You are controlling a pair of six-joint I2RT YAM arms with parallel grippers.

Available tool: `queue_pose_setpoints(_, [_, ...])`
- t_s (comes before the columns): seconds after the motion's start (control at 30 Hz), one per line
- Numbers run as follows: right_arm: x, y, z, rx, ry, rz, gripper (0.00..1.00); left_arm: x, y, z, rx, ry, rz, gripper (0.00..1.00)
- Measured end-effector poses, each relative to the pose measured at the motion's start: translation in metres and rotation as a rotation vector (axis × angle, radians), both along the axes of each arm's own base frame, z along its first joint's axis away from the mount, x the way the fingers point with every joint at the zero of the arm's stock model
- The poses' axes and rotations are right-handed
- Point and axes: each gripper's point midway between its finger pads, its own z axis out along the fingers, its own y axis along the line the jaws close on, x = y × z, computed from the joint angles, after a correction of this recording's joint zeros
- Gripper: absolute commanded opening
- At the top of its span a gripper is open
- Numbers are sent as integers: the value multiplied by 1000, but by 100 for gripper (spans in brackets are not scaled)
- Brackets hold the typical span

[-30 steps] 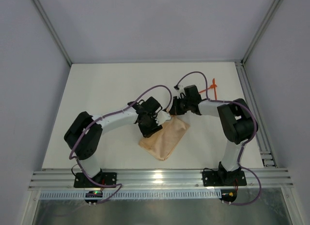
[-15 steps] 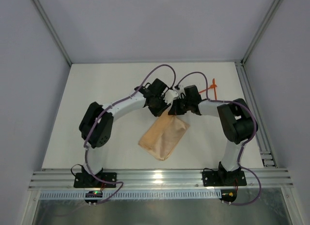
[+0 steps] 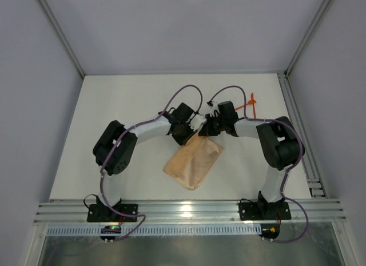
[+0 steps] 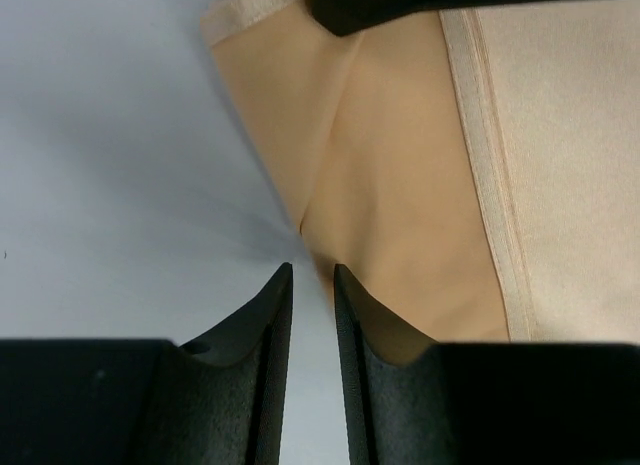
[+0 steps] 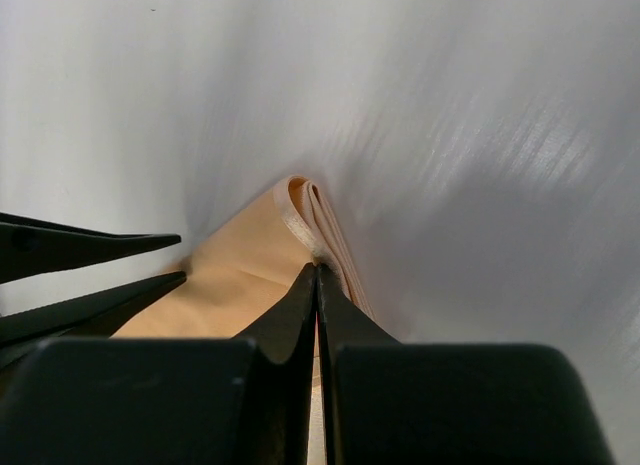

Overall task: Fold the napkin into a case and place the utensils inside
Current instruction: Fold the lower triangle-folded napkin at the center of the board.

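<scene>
1. Peach-orange soft cloth napkin (image 3: 193, 162) lies folded into a slanted oblong near the middle of the flat white table (image 3: 126, 106), between the two arms.
2. The right gripper (image 5: 317, 267) is pinched tight on its layered far corner.
3. The left gripper (image 4: 310, 270) sits low at the cloth's edge just beside that corner, its jaws a narrow slit apart with nothing between them.
4. Thin orange-red plastic utensils (image 3: 252, 103) lie well apart from the napkin, beyond the right arm.
</scene>
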Motion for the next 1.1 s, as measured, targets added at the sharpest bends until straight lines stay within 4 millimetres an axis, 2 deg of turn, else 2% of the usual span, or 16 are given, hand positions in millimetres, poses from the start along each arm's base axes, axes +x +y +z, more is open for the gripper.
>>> queue_pose_setpoints(0.1, [0, 0, 0, 1, 1, -2, 3, -8, 8, 8, 3, -3, 2, 26])
queue_pose_setpoints(0.27, [0, 0, 0, 1, 3, -5, 3, -12, 11, 45, -34, -44, -5, 24])
queue_pose_setpoints(0.37, [0, 0, 0, 1, 3, -6, 3, -25, 13, 55, -54, -37, -32, 24])
queue_pose_setpoints(0.43, [0, 0, 0, 1, 4, -7, 3, -40, 18, 46, -41, -4, -53, 24])
queue_pose_setpoints(0.6, [0, 0, 0, 1, 5, -9, 4, -93, 42, -8, 82, 149, -115, 24])
queue_pose_setpoints(0.73, [1, 0, 0, -1, 3, -10, 15, -94, 35, -8, 79, 137, -139, 24])
queue_pose_setpoints(0.77, [1, 0, 1, -1, 1, -10, 23, -94, 35, -8, 77, 136, -140, 24])
queue_pose_setpoints(0.83, [0, -1, 5, -5, -5, -10, 30, -94, 34, -8, 75, 135, -140, 24])
queue_pose_setpoints(0.93, [1, -7, 21, -30, -40, -27, 38, -93, 34, -8, 75, 133, -140, 24])
queue_pose_setpoints(1.0, [2, -14, 44, -51, -92, -45, 43, -93, 34, -8, 74, 132, -141, 24])
queue_pose_setpoints(1.1, [3, -30, 85, -82, -186, -93, 46, -93, 34, -8, 72, 129, -140, 24])
